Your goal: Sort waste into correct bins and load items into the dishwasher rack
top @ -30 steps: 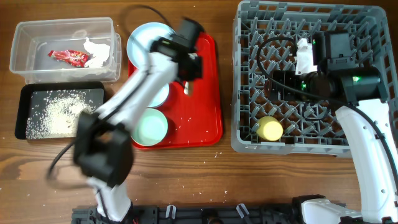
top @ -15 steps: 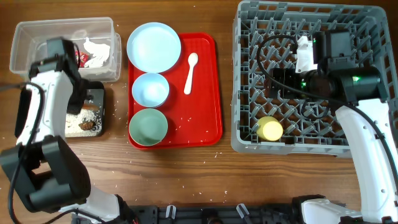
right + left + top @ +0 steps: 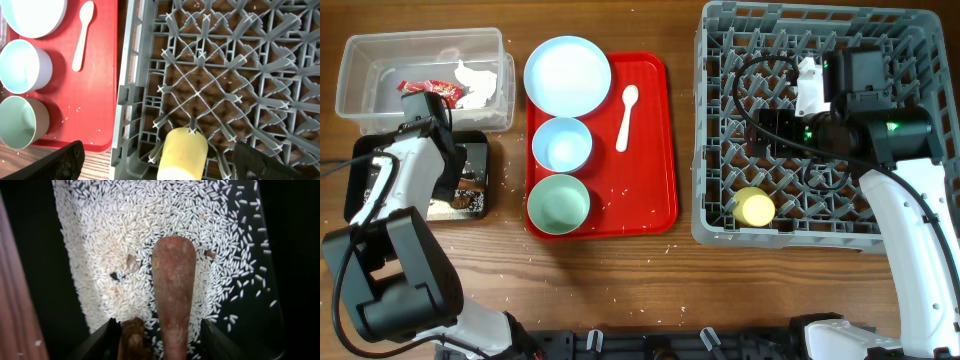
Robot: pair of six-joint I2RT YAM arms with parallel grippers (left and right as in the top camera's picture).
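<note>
- You are sorting waste: the left gripper (image 3: 160, 345), jaws apart, is straddling the carrot lying on rice (image 3: 110, 245) in the black tray (image 3: 280, 255).
- The right gripper (image 3: 160, 160) is hovering, jaws wide apart, over the dishwasher rack (image 3: 240, 75).
- Next, probably: lifting straight up, without dragging the carrot.

Left arm (image 3: 395, 175): is bent at the elbow, wrist pointed downward.
Left gripper (image 3: 161, 342): fingers are parted, nothing clamped between them.
Right arm (image 3: 910, 230): is extended forward.
Right gripper (image 3: 165, 160): is aimed downward, fingers spread wide, nothing gripped.
</note>
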